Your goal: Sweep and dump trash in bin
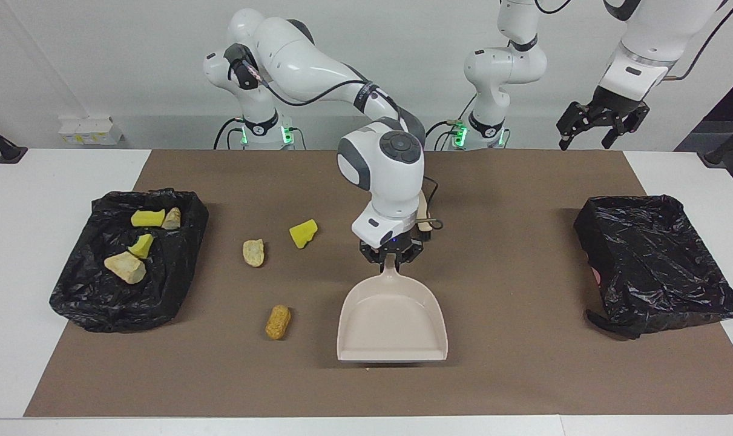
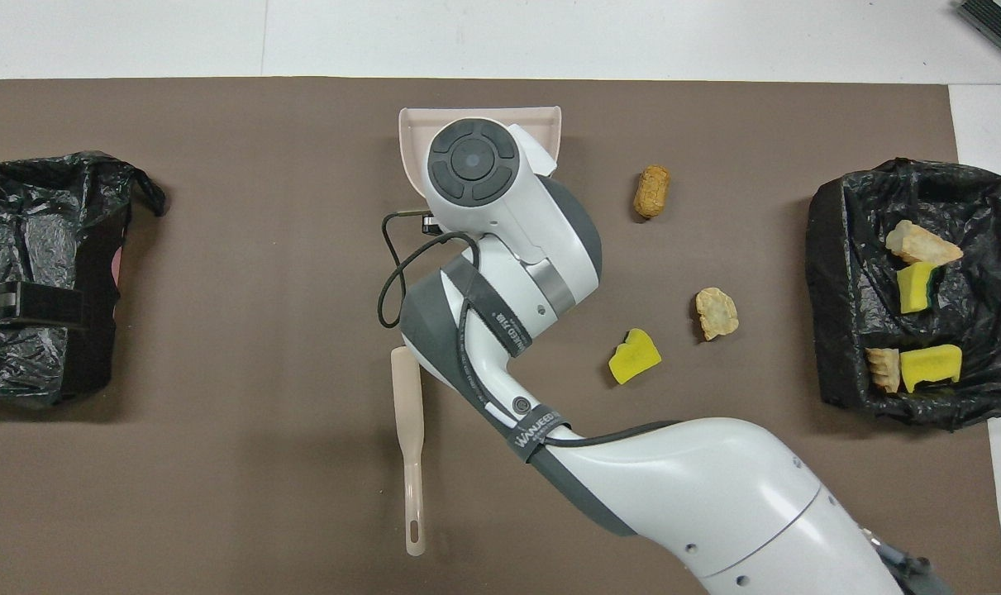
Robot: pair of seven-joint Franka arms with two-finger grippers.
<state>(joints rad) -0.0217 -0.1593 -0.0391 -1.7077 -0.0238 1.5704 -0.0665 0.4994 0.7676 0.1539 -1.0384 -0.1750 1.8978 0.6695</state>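
The left tool (image 1: pixel 602 124) is hanging with its fingers spread wide and holding nothing, high above the bin at the left arm's end, where that arm is waiting. The brush (image 2: pixel 408 430) is lying on the brown mat (image 1: pixel 511 363) closest to the robots, near the middle. The right tool (image 1: pixel 391 255) is gripping the dustpan (image 1: pixel 392 324) by its handle, fingers narrowed on it, over the middle of the mat; the pan is pointing away from the robots with nothing in it. Three pieces of trash are lying loose on the mat toward the right arm's end: a yellow chunk (image 1: pixel 303 233), a pale lump (image 1: pixel 253 252) beside it, and an orange-brown nugget (image 1: pixel 278 321) farthest out. A black-lined bin (image 1: pixel 88 303) at that end is holding four more scraps (image 1: pixel 124 267). A second black-lined bin (image 1: pixel 657 266) is sitting at the left arm's end.
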